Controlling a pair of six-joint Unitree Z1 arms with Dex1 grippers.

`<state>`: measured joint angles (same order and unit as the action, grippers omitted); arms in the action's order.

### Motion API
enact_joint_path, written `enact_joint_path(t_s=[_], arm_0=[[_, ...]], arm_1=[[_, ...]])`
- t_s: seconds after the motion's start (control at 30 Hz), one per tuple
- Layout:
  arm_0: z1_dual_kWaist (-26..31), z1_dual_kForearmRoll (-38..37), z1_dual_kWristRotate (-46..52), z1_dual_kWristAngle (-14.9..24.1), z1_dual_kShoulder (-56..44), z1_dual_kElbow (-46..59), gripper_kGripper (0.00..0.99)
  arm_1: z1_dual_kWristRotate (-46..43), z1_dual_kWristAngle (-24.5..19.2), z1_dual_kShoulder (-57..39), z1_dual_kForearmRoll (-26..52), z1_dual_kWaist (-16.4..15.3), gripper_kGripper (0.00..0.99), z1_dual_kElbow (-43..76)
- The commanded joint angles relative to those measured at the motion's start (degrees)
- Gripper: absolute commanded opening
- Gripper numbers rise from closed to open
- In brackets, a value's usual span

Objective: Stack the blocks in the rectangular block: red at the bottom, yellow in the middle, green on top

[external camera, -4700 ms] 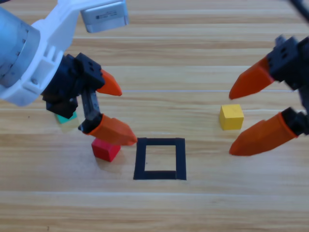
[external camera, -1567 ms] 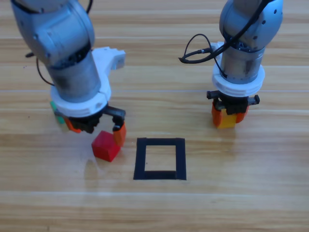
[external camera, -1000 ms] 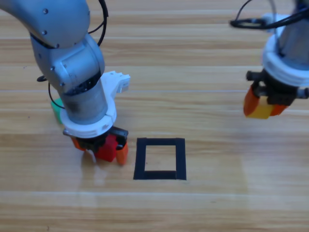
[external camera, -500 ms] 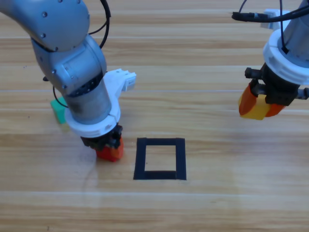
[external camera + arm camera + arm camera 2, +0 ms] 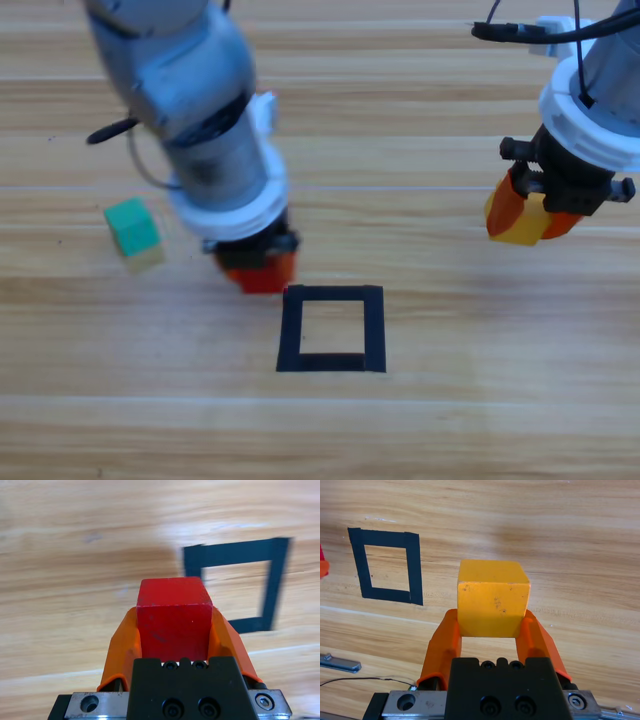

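My left gripper (image 5: 259, 272) is shut on the red cube (image 5: 172, 616) and holds it off the table, just left of the top left corner of the black tape rectangle (image 5: 331, 328). In the left wrist view the rectangle (image 5: 240, 587) lies ahead to the right. My right gripper (image 5: 527, 218) is shut on the yellow cube (image 5: 492, 599) and hangs above the table at the right. From the right wrist view the rectangle (image 5: 389, 566) shows far to the left. The green cube (image 5: 132, 228) rests on the table at the left.
Wooden table (image 5: 420, 420) all around; the left arm's grey body (image 5: 200, 110) stands over the area between the green cube and the rectangle. A black cable (image 5: 510, 32) loops by the right arm.
My left gripper has lifted the red cube and carried it right and up toward the rectangle's corner, uncovering the green cube. The right gripper with the yellow cube has barely shifted.
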<state>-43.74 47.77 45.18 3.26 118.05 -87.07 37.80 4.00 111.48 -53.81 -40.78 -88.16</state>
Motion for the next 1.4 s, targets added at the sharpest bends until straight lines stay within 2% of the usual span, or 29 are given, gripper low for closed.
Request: enact_joint_path(t_s=[0.03,0.1,0.3,1.4], arm_0=[[-6.98,7.07,5.01,0.17,9.13,-10.31,0.008],[-8.30,8.83,6.15,0.17,10.80,-13.56,0.008],[-10.23,9.01,7.12,0.69,12.38,-14.53,0.009],[-10.14,9.01,4.13,1.84,17.39,-16.64,0.012]], arm_1=[[-1.06,0.22,3.92,0.90,-1.67,0.150,-0.96],[-1.06,0.13,4.09,0.64,-1.67,0.150,-1.14],[-0.98,-0.22,4.80,0.64,-1.67,0.152,-1.14],[-1.24,-0.48,7.08,0.64,-1.67,0.152,-2.28]])
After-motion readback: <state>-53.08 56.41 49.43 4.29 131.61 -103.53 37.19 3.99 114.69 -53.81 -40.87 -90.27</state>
